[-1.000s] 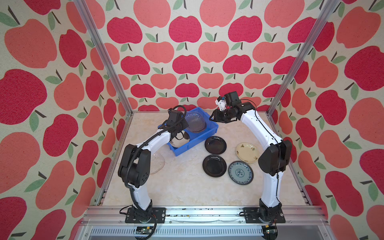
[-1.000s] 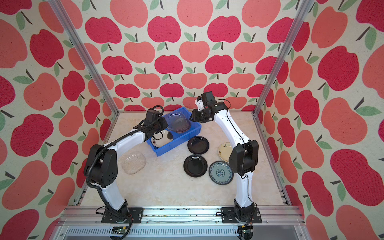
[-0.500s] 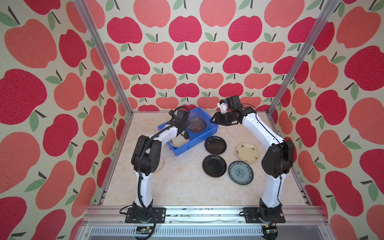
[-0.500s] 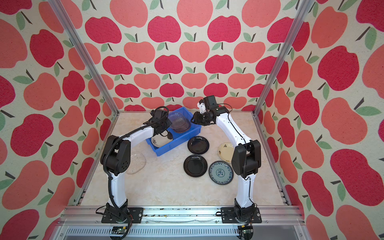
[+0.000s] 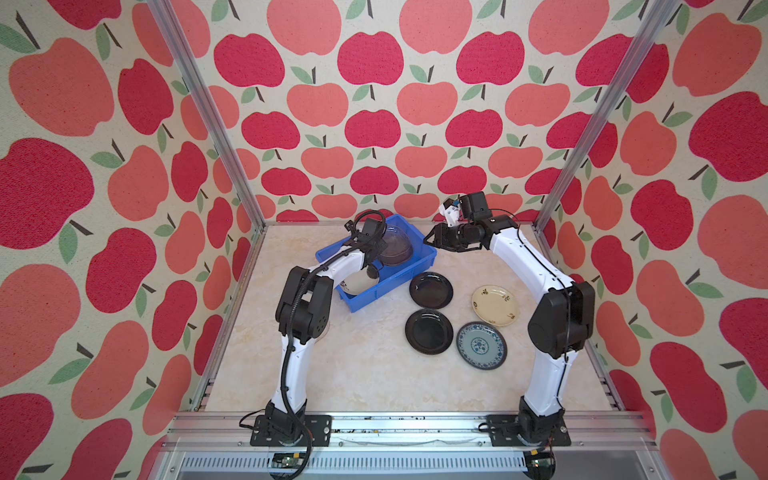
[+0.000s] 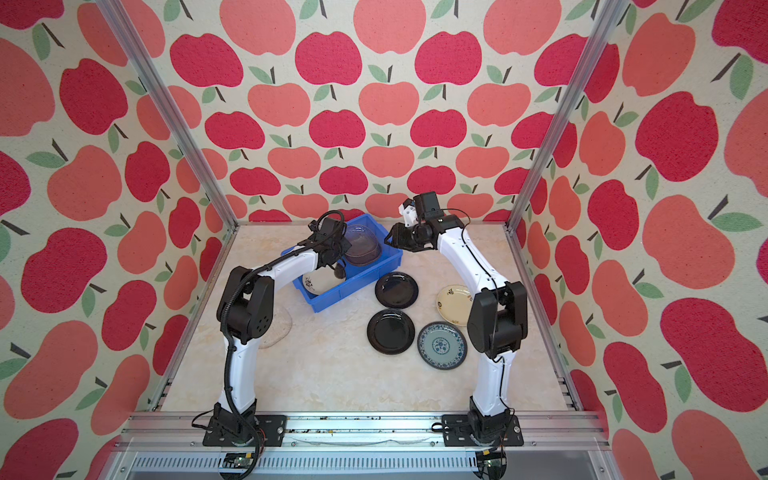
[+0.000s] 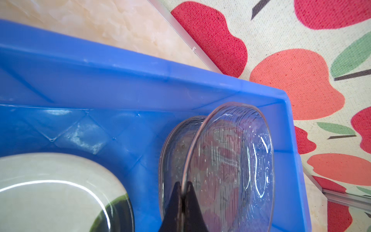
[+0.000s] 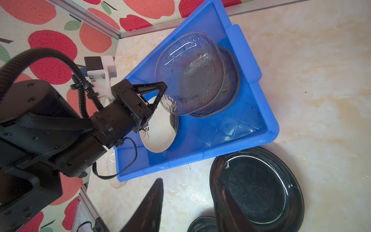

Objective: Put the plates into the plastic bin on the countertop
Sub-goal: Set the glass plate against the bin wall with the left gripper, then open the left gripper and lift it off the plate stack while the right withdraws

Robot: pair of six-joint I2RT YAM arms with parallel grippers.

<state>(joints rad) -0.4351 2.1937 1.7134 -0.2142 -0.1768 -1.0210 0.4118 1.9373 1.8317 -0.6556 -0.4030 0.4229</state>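
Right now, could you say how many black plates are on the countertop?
2. One black plate lies beside the blue bin; the other black plate, beside the blue-white patterned plate.

left tool (image 7: 183,187) pinched shut, right tool (image 5: 430,239) parted

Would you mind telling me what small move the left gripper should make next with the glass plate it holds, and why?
Probably lower it a little and open. The left gripper grips the clear glass plate by its rim, tilted over the stacked clear plates inside the blue bin.
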